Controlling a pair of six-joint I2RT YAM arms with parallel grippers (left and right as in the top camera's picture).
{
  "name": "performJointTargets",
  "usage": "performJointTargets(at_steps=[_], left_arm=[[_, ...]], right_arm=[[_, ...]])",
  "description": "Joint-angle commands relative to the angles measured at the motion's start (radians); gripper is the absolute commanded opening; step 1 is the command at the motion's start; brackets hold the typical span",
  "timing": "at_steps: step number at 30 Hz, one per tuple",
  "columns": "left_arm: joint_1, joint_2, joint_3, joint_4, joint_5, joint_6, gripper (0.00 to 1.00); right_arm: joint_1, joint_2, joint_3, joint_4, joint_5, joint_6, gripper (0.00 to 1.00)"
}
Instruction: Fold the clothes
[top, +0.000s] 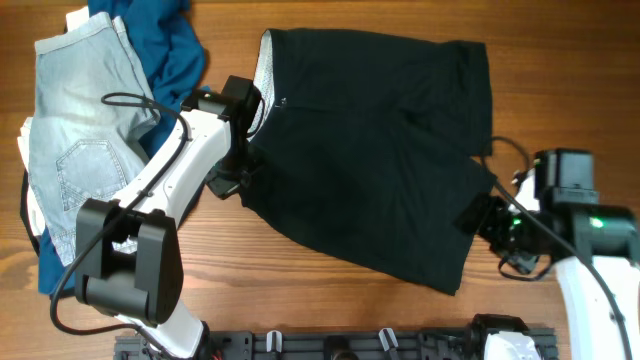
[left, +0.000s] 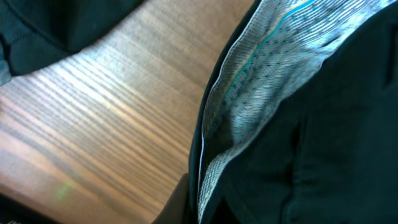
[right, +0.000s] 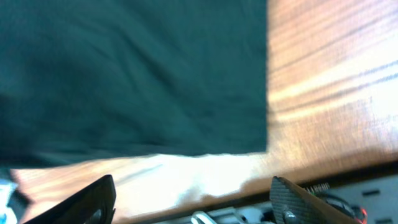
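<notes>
The black shorts (top: 370, 140) lie spread across the middle of the wooden table, with the light grey inner waistband (top: 265, 75) showing at their left end. My left gripper (top: 238, 172) is at the waistband's lower left edge. In the left wrist view the grey mesh waistband (left: 261, 81) runs down into the left gripper (left: 193, 208), which is shut on the cloth edge. My right gripper (top: 478, 217) sits by the right leg's hem. In the right wrist view it (right: 193, 202) is open and empty over bare wood, just short of the black cloth (right: 137, 74).
Pale-blue denim jeans (top: 80, 130) lie at the far left, with a blue top (top: 165, 45) partly under them at the back left. A dark rail (top: 350, 345) runs along the table's front edge. Bare wood (top: 330, 300) lies in front of the shorts.
</notes>
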Motion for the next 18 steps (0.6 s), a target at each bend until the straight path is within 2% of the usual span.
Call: performJointTargets(at_steps=[1,5,8,9,10,18], left_arm=[[-0.003,-0.023,-0.005,0.025,-0.028,-0.031,0.04],[-0.004,-0.023,-0.005,0.04,-0.028,-0.031,0.04],[-0.004,-0.023,-0.005,0.061,-0.028,-0.031,0.04],[-0.004,-0.023,-0.005,0.066,-0.028,-0.03,0.04],[-0.004,-0.023,-0.005,0.07,-0.028,-0.031,0.04],[-0.004,-0.023,-0.006,0.095,-0.028,-0.03,0.04]], right_arm=[[0.079,0.077,-0.035,-0.021,0.081,0.081,0.79],[0.263,0.146,-0.039,-0.005,0.118,0.255,0.79],[0.463,0.24,-0.039,-0.005,0.209,0.46,0.83],[0.504,0.266,-0.039,-0.004,0.239,0.521,0.82],[0.533,0.288,-0.039,0.001,0.257,0.572,0.77],[0.576,0.349,-0.251,0.257,0.155,0.618,0.63]])
